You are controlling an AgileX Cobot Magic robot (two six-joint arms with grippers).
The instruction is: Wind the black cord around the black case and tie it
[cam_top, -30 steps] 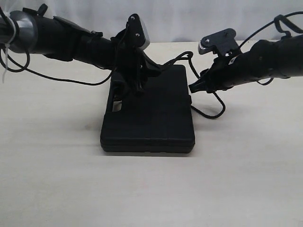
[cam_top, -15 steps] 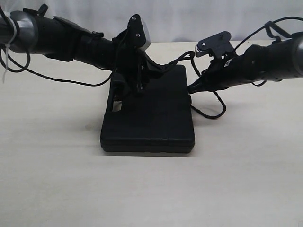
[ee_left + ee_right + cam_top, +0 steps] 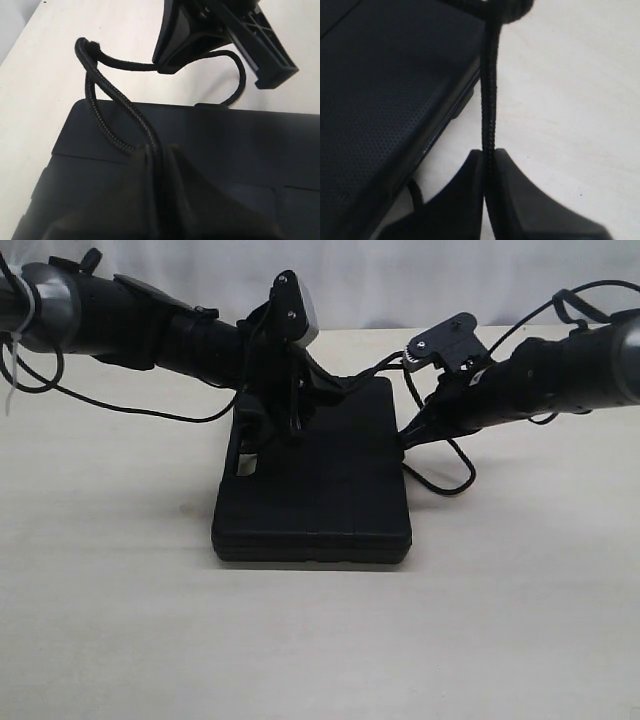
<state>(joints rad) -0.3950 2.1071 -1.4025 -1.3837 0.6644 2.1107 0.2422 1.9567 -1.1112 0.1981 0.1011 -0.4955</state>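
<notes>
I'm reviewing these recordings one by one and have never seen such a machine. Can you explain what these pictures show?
This is a robot with two arms, each ending in a two-fingered gripper. The wide picture comes from a camera off the arms. The other two come from cameras on the wrists, looking along the fingers. On the pale table lies a flat black case. The left gripper, over the case, pinches a black cord. The right gripper, beside the case's edge, pinches the same cord further along. A slack loop of it hangs near that edge.
</notes>
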